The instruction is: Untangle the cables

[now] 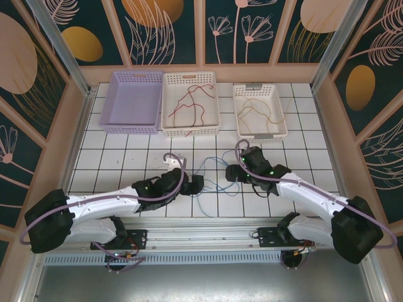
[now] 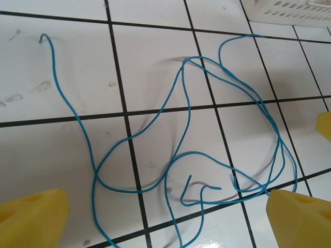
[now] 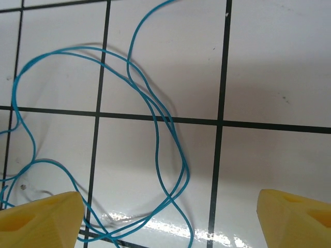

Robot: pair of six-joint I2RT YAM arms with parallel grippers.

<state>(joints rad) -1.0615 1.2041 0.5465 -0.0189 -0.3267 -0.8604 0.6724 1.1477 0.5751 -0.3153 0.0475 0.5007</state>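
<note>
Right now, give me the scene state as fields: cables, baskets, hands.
loose: blue cables, tangled loops on the tiled table, between the two hands
left hand: open, over the blue cables, holding nothing
right hand: open, over the blue cables, holding nothing
middle basket: red cable inside
right basket: yellow-orange cable inside
lilac basket: looks empty

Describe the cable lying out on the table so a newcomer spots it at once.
On the white tiled table, look near the front, between the left pincer and right pincer. A thin blue cable lies there in loose loops. The red cable and yellow cable lie in baskets at the back; it alone is on bare tiles.
</note>
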